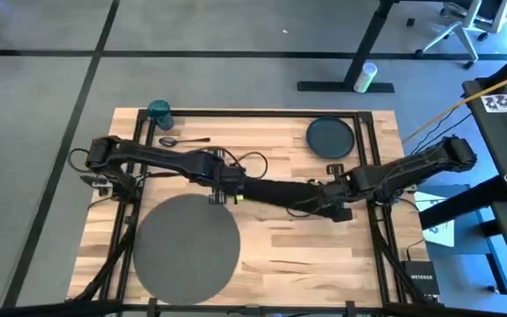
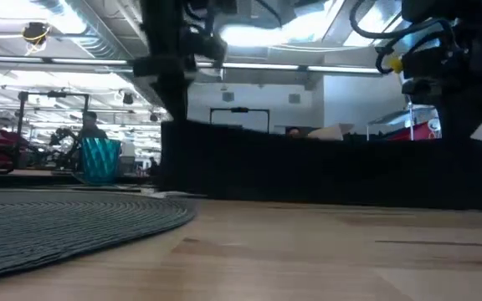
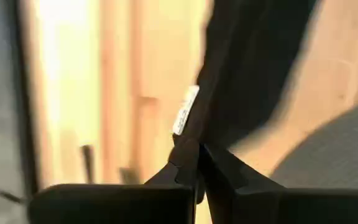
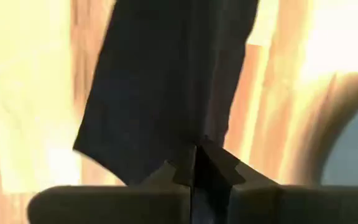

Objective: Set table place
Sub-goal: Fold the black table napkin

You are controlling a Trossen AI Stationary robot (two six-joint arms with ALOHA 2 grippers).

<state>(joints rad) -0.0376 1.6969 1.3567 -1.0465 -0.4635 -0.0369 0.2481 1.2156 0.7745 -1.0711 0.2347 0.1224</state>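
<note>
A: Where are the end effectors?

B: Both meet over the middle of the surface (image 1: 324, 242); the left end effector (image 3: 197, 163) and the right end effector (image 4: 194, 163) are each pinched closed on an end of the napkin (image 1: 275, 191), holding it stretched between them above the wood.

A: And the other pieces?

B: The mat (image 1: 186, 245) lies at the near left, just beside the napkin; the plate (image 1: 330, 136) sits at the far right; the cup (image 1: 159, 112) stands at the far left corner, the spoon (image 1: 181, 141) beside it; from the low view the napkin hangs as a dark band.
</note>
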